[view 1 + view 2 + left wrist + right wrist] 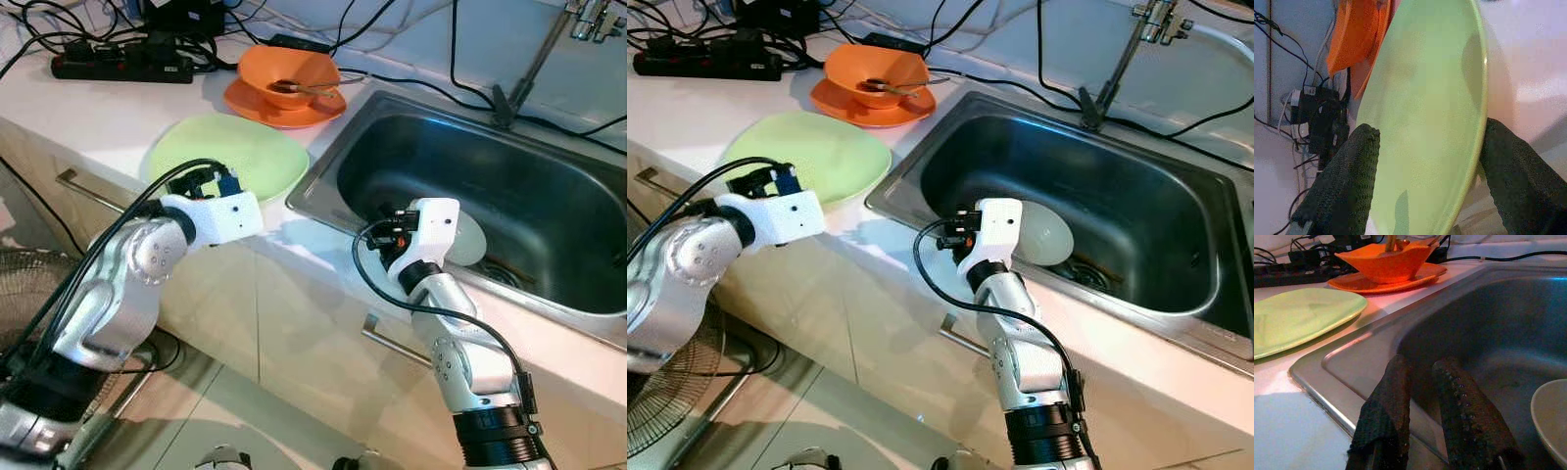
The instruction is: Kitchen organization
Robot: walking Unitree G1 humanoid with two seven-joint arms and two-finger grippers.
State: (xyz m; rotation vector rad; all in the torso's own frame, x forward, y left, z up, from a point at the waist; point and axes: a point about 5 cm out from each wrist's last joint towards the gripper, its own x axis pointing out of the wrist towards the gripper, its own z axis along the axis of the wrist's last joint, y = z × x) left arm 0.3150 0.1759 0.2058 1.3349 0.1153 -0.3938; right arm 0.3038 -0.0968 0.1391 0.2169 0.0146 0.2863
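A pale green plate (230, 157) lies flat on the white counter, left of the steel sink (323, 191). My left gripper (1430, 127) is open at the plate's near edge, one finger (1347, 181) over the plate and the other beside its rim. My right gripper (1422, 364) is slightly open and empty, above the sink by its near left wall. A pale round plate (470, 240) lies on the sink floor just right of that wrist. An orange bowl (289, 73) holding a spoon stands on an orange plate (284, 108) behind the green plate.
A black power strip (122, 67) and tangled cables lie along the counter's back. The faucet (588, 15) rises at the back right. Drawer handles (83, 188) run below the counter edge. A floor fan (666, 401) stands at the lower left.
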